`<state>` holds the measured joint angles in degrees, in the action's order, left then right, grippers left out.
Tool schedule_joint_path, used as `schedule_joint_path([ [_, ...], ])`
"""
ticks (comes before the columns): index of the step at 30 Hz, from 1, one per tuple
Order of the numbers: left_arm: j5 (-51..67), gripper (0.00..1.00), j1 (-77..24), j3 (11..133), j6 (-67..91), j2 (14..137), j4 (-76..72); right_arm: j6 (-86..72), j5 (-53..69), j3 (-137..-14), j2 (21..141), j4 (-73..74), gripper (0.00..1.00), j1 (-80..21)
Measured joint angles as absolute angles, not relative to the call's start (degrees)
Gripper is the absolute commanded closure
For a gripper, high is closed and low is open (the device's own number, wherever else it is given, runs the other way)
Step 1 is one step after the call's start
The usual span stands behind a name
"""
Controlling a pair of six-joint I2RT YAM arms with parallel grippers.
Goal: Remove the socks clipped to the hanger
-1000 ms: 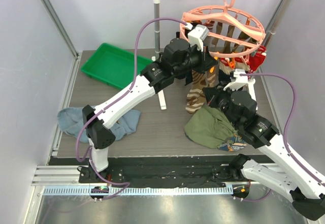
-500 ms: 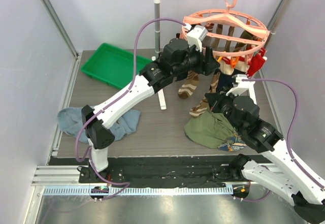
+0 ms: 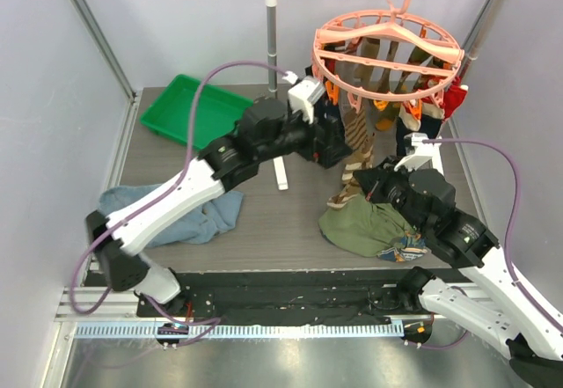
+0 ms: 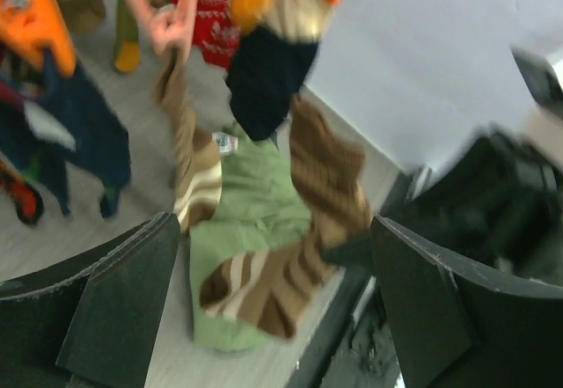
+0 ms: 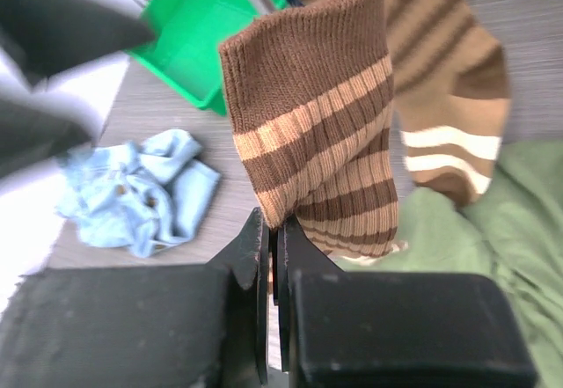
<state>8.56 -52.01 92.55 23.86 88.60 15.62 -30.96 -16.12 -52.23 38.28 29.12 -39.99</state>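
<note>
The salmon-pink hanger [image 3: 387,49] hangs by its hook from the rail, with socks [image 3: 413,111] still clipped under its ring. One brown striped sock [image 5: 325,159] stands up from my right gripper [image 5: 277,230], which is shut on its lower edge; it shows in the top view below the hanger [image 3: 346,196]. My left gripper [image 4: 273,309] is open wide, with nothing touching its fingers [image 4: 123,291]. It sits left of and below the hanger [image 3: 341,146]. Ahead of it another striped sock [image 4: 189,168], a navy sock [image 4: 264,80] and a red sock [image 4: 215,18] hang from pegs.
A large olive-green garment [image 3: 361,225] lies under the hanger, in front of my right arm. A blue denim garment [image 3: 198,216] lies at the front left. A green tray [image 3: 189,111] sits at the back left. The grey-and-white rail stand [image 3: 273,71] rises just behind my left wrist.
My left gripper has opened and pulled back down and left, away from the hanger's ring. The hanger has swung back level. The striped sock stays in my right gripper.
</note>
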Motion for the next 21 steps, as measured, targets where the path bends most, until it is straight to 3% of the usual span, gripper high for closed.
schedule_joint_path([
  [7, 13.5, 0.04, -52.0, 76.5, 23.1, 74.0, 13.0, -35.8, -11.3, -53.8, 39.7, 26.0, 0.99, -40.0],
  [14, 16.9, 0.07, -52.0, 70.4, 22.8, 74.9, 11.8, -41.0, -8.6, -53.6, 41.3, 20.1, 0.99, -40.0],
  [17, 18.1, 0.20, -52.0, 69.7, 22.4, 76.7, 11.7, -42.4, -8.4, -53.1, 41.9, 18.2, 0.99, -40.0],
  [18, 18.2, 0.33, -52.0, 69.7, 22.3, 77.3, 11.7, -42.7, -8.4, -52.8, 42.0, 17.5, 0.99, -40.0],
  [20, 18.2, 0.49, -52.0, 69.7, 22.4, 78.5, 11.4, -43.4, -8.3, -52.0, 42.0, 17.1, 0.99, -40.0],
  [21, 18.2, 0.65, -52.0, 69.7, 22.1, 79.0, 11.4, -43.6, -8.3, -51.7, 42.0, 17.0, 0.99, -40.0],
])
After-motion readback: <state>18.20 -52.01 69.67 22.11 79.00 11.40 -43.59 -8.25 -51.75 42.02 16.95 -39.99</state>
